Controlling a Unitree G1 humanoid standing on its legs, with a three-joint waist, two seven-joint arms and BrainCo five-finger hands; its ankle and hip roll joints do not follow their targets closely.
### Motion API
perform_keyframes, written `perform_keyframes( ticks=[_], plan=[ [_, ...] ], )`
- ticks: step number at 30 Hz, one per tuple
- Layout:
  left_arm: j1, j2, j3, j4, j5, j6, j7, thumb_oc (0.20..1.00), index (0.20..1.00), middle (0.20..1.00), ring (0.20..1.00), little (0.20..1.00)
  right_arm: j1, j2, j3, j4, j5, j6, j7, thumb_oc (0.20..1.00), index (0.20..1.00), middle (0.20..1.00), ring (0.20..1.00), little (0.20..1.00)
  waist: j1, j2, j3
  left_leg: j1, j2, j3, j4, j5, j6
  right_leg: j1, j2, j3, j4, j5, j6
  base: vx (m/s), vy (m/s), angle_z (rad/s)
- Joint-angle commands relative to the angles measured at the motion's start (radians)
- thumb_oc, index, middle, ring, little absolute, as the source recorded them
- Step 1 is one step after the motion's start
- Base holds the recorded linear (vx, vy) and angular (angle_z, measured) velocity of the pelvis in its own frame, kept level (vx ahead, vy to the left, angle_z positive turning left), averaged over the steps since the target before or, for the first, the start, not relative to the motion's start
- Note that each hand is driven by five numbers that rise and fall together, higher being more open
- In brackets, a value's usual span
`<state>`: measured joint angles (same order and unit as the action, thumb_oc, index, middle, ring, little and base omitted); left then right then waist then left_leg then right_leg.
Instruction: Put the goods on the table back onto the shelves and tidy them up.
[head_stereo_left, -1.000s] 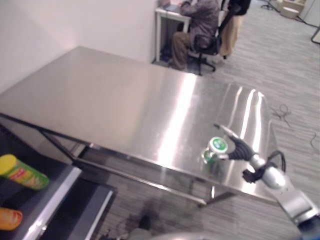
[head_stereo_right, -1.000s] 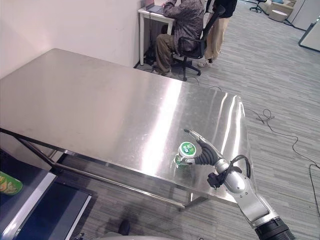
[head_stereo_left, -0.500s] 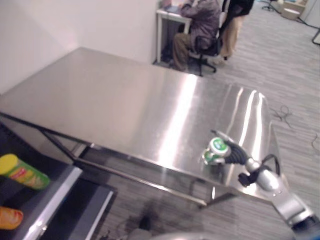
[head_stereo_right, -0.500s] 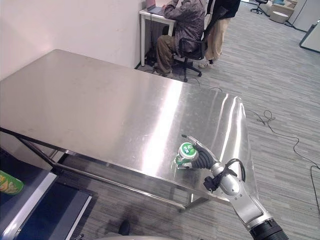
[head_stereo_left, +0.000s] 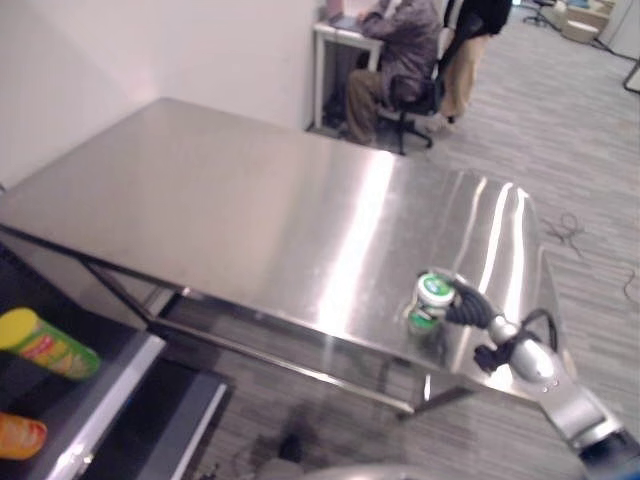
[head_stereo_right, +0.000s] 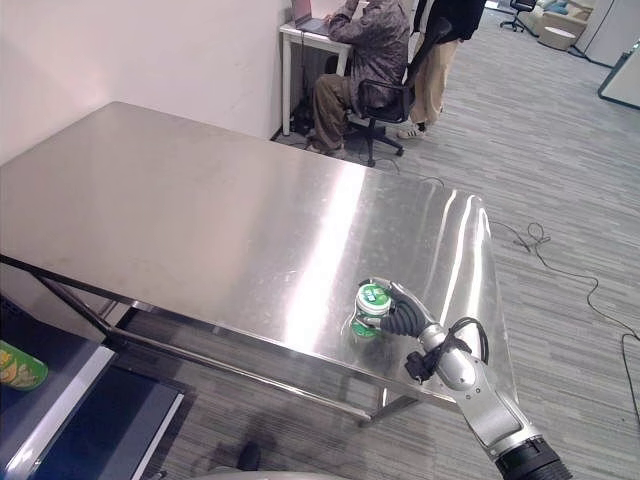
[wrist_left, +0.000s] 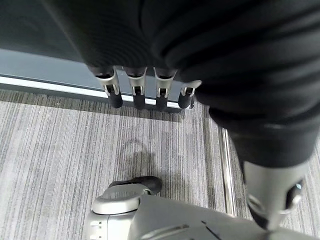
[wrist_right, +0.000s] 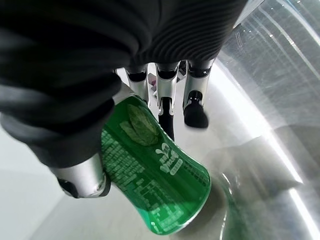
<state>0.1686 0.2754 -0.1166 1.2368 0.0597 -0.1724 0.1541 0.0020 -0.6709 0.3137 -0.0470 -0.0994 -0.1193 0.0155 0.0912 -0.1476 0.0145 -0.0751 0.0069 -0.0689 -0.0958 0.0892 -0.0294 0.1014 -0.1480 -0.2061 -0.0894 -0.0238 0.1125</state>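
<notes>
A long stainless-steel counter (head_stereo_right: 200, 210) on dark metal legs stands with its far left edge near a plain pale wall (head_stereo_right: 130, 50). Light glares in bright streaks along its right half. The floor (head_stereo_right: 560, 170) is grey striped carpet, with a thin cable (head_stereo_right: 545, 245) lying loose past the counter's right edge. Beyond the far corner a person (head_stereo_right: 360, 50) sits on a black office chair (head_stereo_right: 385, 100) at a small white desk (head_stereo_right: 300, 40), and another person (head_stereo_right: 435, 45) stands just beside them.
</notes>
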Motion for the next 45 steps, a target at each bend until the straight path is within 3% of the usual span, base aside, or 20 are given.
perform_keyframes(
  ticks=[1, 8, 11, 13, 14, 18, 21, 22, 23, 24, 28, 32, 34, 37, 38, 39, 40, 43, 44, 45],
  plan=[
    [-0.034, 0.014, -0.034, 0.035, 0.013, -0.012, 0.017, 1.000, 1.000, 1.000, 1.000, 1.000, -0.064, -0.006, -0.005, -0.007, -0.012, -0.024, -0.049, 0.200, 0.200, 0.200, 0.200, 0.200, 0.055, 0.048, 0.000, 0.071, 0.084, -0.024, 0.009, -0.126, -0.041, -0.085, -0.104, 0.011, 0.019, 0.106, 0.095, 0.00, 0.000, 0.00],
    [-0.025, 0.034, -0.019, 0.003, 0.008, -0.012, 0.022, 1.000, 1.000, 1.000, 1.000, 1.000, -0.141, -0.015, -0.091, -0.108, 0.026, -0.080, -0.148, 0.200, 0.200, 0.200, 0.200, 0.200, 0.068, 0.076, 0.041, 0.088, 0.097, -0.024, 0.009, -0.115, -0.023, -0.191, -0.096, 0.072, 0.224, 0.078, 0.101, -0.03, -0.004, -0.12],
    [-0.031, 0.045, -0.015, 0.006, -0.005, -0.018, 0.030, 1.000, 1.000, 1.000, 1.000, 1.000, -0.150, -0.013, -0.141, -0.221, 0.062, -0.124, -0.171, 0.200, 0.200, 0.200, 0.200, 0.200, 0.059, 0.081, 0.056, 0.073, 0.102, -0.062, 0.009, -0.095, -0.023, -0.211, -0.034, 0.232, 0.259, 0.028, 0.097, -0.01, -0.114, -0.15],
    [-0.039, 0.049, -0.016, -0.006, -0.019, -0.024, 0.036, 1.000, 1.000, 1.000, 1.000, 1.000, -0.143, 0.002, -0.167, -0.275, 0.082, -0.147, -0.187, 0.200, 0.200, 0.200, 0.200, 0.200, 0.058, 0.080, 0.055, 0.043, 0.100, -0.108, 0.009, -0.070, -0.026, -0.217, 0.029, 0.366, 0.252, -0.010, 0.076, -0.02, -0.190, 0.20],
    [-0.046, 0.050, -0.019, -0.015, -0.029, -0.027, 0.041, 1.000, 1.000, 1.000, 1.000, 1.000, -0.143, 0.018, -0.169, -0.300, 0.096, -0.158, -0.193, 0.200, 0.200, 0.200, 0.200, 0.200, 0.062, 0.075, 0.058, 0.027, 0.100, -0.134, 0.009, -0.055, -0.033, -0.215, 0.049, 0.391, 0.247, -0.024, 0.060, -0.05, -0.289, 0.68],
    [-0.077, 0.026, -0.045, -0.021, -0.061, -0.029, 0.059, 1.000, 1.000, 1.000, 1.000, 1.000, -0.170, 0.047, -0.140, -0.353, 0.112, -0.179, -0.219, 0.200, 0.200, 0.200, 0.200, 0.200, 0.083, 0.071, 0.084, -0.092, 0.131, -0.248, 0.009, 0.031, -0.074, -0.185, 0.094, 0.320, 0.172, -0.066, 0.010, -0.13, -0.388, 1.02],
    [-0.108, 0.002, -0.050, -0.019, -0.101, -0.028, 0.080, 1.000, 1.000, 1.000, 1.000, 1.000, -0.184, 0.052, -0.115, -0.346, 0.121, -0.182, -0.229, 0.200, 0.200, 0.200, 0.200, 0.200, 0.073, 0.081, 0.099, -0.166, 0.118, -0.298, 0.009, 0.078, -0.101, -0.194, 0.119, 0.269, 0.149, -0.063, -0.007, -0.15, -0.206, 1.01],
    [-0.125, -0.014, -0.045, -0.020, -0.123, -0.024, 0.084, 1.000, 1.000, 1.000, 1.000, 1.000, -0.182, 0.044, -0.103, -0.332, 0.116, -0.173, -0.231, 0.200, 0.200, 0.200, 0.200, 0.200, 0.064, 0.078, 0.110, -0.207, 0.103, -0.263, 0.009, 0.080, -0.098, -0.199, 0.117, 0.234, 0.139, -0.060, -0.014, -0.35, -0.230, 0.83],
    [-0.139, -0.028, -0.052, -0.044, -0.118, -0.028, 0.092, 1.000, 1.000, 1.000, 1.000, 1.000, -0.190, 0.036, -0.074, -0.302, 0.107, -0.160, -0.245, 0.200, 0.200, 0.200, 0.200, 0.200, 0.052, 0.069, 0.117, -0.219, 0.102, -0.119, 0.009, 0.086, -0.085, -0.210, 0.100, 0.171, 0.097, -0.027, -0.011, -0.36, -0.201, 0.93],
    [-0.130, -0.032, -0.061, -0.045, -0.098, -0.030, 0.096, 1.000, 1.000, 1.000, 1.000, 1.000, -0.196, 0.036, -0.058, -0.284, 0.116, -0.160, -0.242, 0.200, 0.200, 0.200, 0.200, 0.200, 0.051, 0.061, 0.119, -0.193, 0.114, -0.042, 0.009, 0.086, -0.083, -0.211, 0.089, 0.140, 0.061, 0.005, -0.006, -0.27, -0.110, 0.76],
    [-0.098, -0.046, -0.050, -0.036, -0.075, -0.032, 0.089, 1.000, 1.000, 1.000, 1.000, 1.000, -0.186, 0.024, -0.042, -0.267, 0.124, -0.164, -0.225, 0.200, 0.200, 0.200, 0.200, 0.200, 0.049, 0.047, 0.099, -0.105, 0.134, 0.045, 0.022, 0.039, -0.063, -0.229, 0.066, 0.090, 0.002, 0.056, 0.001, -0.18, -0.085, 0.45],
    [-0.075, -0.069, -0.024, -0.007, -0.064, -0.024, 0.084, 1.000, 1.000, 1.000, 1.000, 1.000, -0.159, 0.020, -0.050, -0.251, 0.125, -0.159, -0.215, 0.200, 0.200, 0.200, 0.200, 0.200, 0.006, 0.066, 0.062, 0.052, 0.226, 0.155, 0.100, 0.021, -0.073, -0.255, 0.051, 0.007, 0.002, 0.066, 0.009, -0.15, -0.036, 0.47],
    [-0.071, -0.068, -0.035, -0.023, -0.042, -0.025, 0.076, 1.000, 1.000, 1.000, 1.000, 1.000, -0.130, 0.009, -0.075, -0.247, 0.114, -0.155, -0.214, 0.200, 0.200, 0.200, 0.200, 0.200, -0.033, 0.105, 0.029, 0.157, 0.291, 0.177, 0.108, 0.086, -0.112, -0.268, 0.034, -0.052, 0.002, 0.076, 0.013, -0.18, 0.107, 1.17],
    [-0.076, -0.071, -0.043, -0.039, -0.044, -0.028, 0.075, 1.000, 1.000, 1.000, 1.000, 1.000, -0.122, 0.005, -0.084, -0.233, 0.109, -0.149, -0.220, 0.200, 0.200, 0.200, 0.200, 0.200, -0.052, 0.125, 0.010, 0.189, 0.322, 0.168, 0.107, 0.160, -0.149, -0.293, 0.007, -0.092, 0.009, 0.093, 0.018, -0.26, 0.182, 1.00],
    [-0.082, -0.073, -0.061, -0.061, -0.036, -0.030, 0.075, 1.000, 1.000, 1.000, 1.000, 1.000, -0.123, -0.001, -0.094, -0.215, 0.104, -0.138, -0.230, 0.200, 0.200, 0.200, 0.200, 0.200, -0.067, 0.143, -0.001, 0.207, 0.355, 0.161, 0.102, 0.232, -0.186, -0.316, -0.030, -0.128, 0.021, 0.113, 0.024, -0.32, 0.228, 0.45],
    [-0.081, -0.073, -0.062, -0.062, -0.036, -0.029, 0.075, 1.000, 1.000, 1.000, 1.000, 1.000, -0.123, -0.002, -0.094, -0.215, 0.104, -0.138, -0.230, 0.200, 0.200, 0.200, 0.200, 0.200, -0.070, 0.144, -0.001, 0.207, 0.356, 0.158, 0.099, 0.235, -0.186, -0.314, -0.030, -0.131, 0.021, 0.113, 0.024, -0.43, 0.339, 0.65],
    [-0.085, -0.070, -0.095, -0.100, -0.021, -0.033, 0.073, 1.000, 1.000, 1.000, 1.000, 1.000, -0.128, -0.008, -0.105, -0.203, 0.108, -0.132, -0.242, 0.200, 0.200, 0.200, 0.200, 0.200, -0.076, 0.156, -0.010, 0.221, 0.379, 0.151, 0.087, 0.282, -0.217, -0.334, -0.075, -0.154, 0.035, 0.138, 0.038, -0.23, 0.180, 0.89],
    [-0.087, -0.065, -0.124, -0.131, -0.006, -0.037, 0.071, 1.000, 1.000, 1.000, 1.000, 1.000, -0.136, -0.012, -0.116, -0.185, 0.099, -0.123, -0.259, 0.200, 0.200, 0.200, 0.200, 0.200, -0.084, 0.166, -0.018, 0.234, 0.385, 0.133, 0.051, 0.305, -0.232, -0.369, -0.130, -0.169, 0.054, 0.171, 0.059, -0.41, 0.323, 1.10],
    [-0.087, -0.062, -0.153, -0.158, 0.003, -0.035, 0.064, 1.000, 1.000, 1.000, 1.000, 1.000, -0.140, -0.014, -0.129, -0.180, 0.097, -0.117, -0.265, 0.200, 0.200, 0.200, 0.200, 0.200, -0.079, 0.175, -0.012, 0.231, 0.377, 0.099, 0.034, 0.249, -0.232, -0.393, -0.174, -0.155, 0.069, 0.211, 0.089, -0.40, 0.297, 0.68],
    [-0.088, -0.062, -0.153, -0.159, 0.003, -0.034, 0.064, 1.000, 1.000, 1.000, 1.000, 1.000, -0.140, -0.014, -0.130, -0.180, 0.097, -0.117, -0.265, 0.200, 0.200, 0.200, 0.200, 0.200, -0.081, 0.174, -0.013, 0.225, 0.375, 0.095, 0.036, 0.250, -0.232, -0.394, -0.176, -0.157, 0.068, 0.213, 0.089, -0.41, 0.296, 0.82]
  ],
)
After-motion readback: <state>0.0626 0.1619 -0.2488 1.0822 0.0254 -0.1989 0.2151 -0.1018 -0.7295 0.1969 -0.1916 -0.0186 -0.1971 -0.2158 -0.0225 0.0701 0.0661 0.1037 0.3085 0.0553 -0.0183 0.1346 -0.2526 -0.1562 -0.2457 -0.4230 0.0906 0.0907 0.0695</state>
